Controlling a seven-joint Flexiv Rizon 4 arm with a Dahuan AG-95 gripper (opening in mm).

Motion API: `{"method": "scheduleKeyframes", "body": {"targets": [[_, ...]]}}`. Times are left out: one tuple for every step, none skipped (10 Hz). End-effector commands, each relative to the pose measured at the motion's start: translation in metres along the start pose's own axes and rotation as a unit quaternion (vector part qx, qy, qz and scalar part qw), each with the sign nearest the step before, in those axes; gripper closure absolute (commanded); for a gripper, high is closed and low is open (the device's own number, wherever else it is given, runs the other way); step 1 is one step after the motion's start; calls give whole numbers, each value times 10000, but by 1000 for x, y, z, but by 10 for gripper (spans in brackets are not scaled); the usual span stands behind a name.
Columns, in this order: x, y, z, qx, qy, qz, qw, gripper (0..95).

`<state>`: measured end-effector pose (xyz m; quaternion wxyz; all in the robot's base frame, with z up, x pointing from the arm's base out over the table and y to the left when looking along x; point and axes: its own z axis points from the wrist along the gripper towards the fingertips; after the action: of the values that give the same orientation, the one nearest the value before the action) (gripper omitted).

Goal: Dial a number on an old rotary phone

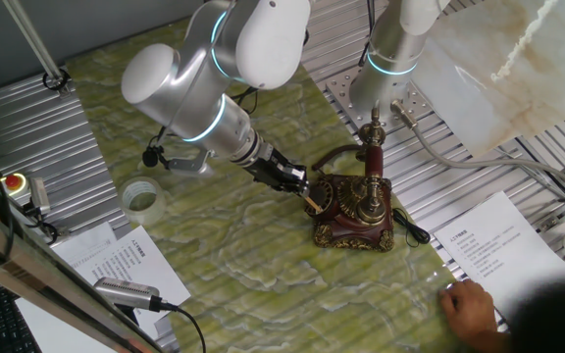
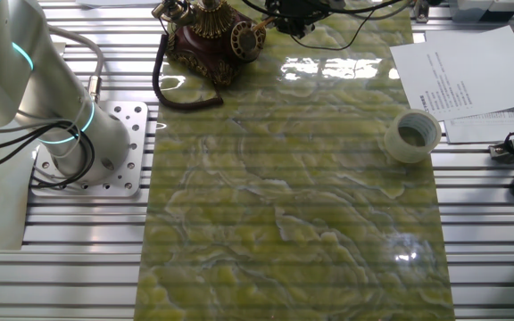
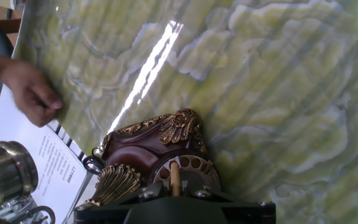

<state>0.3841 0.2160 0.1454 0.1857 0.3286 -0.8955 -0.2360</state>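
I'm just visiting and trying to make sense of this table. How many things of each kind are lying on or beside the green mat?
Old rotary phone: 1
Clear tape roll: 1
Printed paper sheets: 3, one by a person's hand, two overlapping near the tape roll
Total: 5

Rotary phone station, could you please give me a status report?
Gripper at dial, a pale stick in a finger hole. Rotary phone upright, handset cradled. Nothing blocking.

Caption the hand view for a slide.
Wooden stick between gripper fingers touches the round dark dial of the red-brown, brass-trimmed rotary phone on green marbled mat.
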Motion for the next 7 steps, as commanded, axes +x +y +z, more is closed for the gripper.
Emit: {"method": "scheduleKeyframes", "body": {"targets": [[0,0,0,4,-37,-31,10000,950],[0,0,0,17,-39,-23,10000,950],[0,0,0,13,-46,-26,10000,950],[0,0,0,9,-44,-30,10000,950],[0,0,0,7,-42,-27,10000,950],[0,0,0,7,-42,-18,10000,950],[0,0,0,7,-39,-12,10000,950]]}}
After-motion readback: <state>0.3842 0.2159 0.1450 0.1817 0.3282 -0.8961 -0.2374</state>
